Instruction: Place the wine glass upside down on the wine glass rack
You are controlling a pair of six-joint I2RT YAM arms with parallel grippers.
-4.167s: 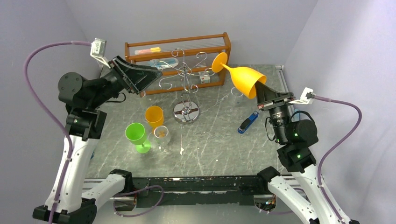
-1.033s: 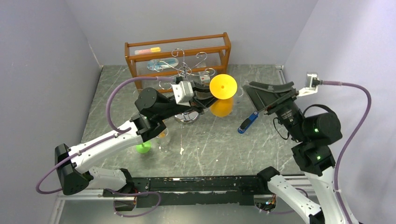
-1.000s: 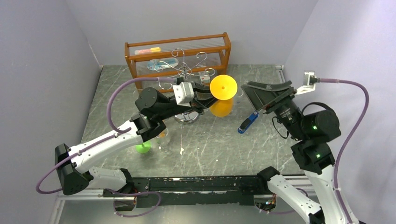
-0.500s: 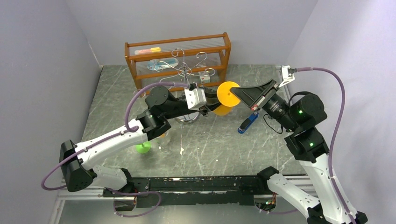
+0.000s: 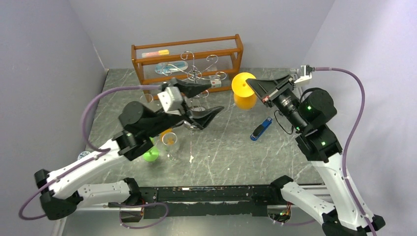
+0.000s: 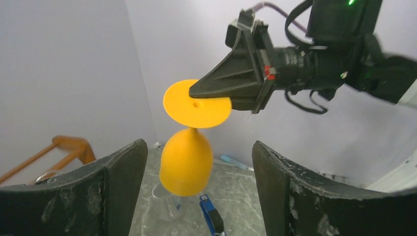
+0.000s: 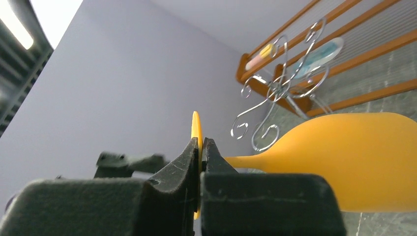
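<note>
Grey marble table (image 5: 231, 147), lavender walls. Left gripper (image 5: 215, 96) hangs with its jaws spread wide and nothing in them, just in front of the wine glass rack (image 5: 196, 76). Right of the rack, the orange wine glass (image 5: 244, 100) is up in the air, bowl down, with the right gripper (image 7: 201, 147) pinching its foot.

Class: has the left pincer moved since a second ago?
Yes. The left pincer backed leftwards across the wine glass rack, away from the wine glass.

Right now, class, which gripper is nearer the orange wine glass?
Right. The right gripper pinches the wine glass by its foot; the left gripper hangs open, apart from it, by the wine glass rack.
</note>
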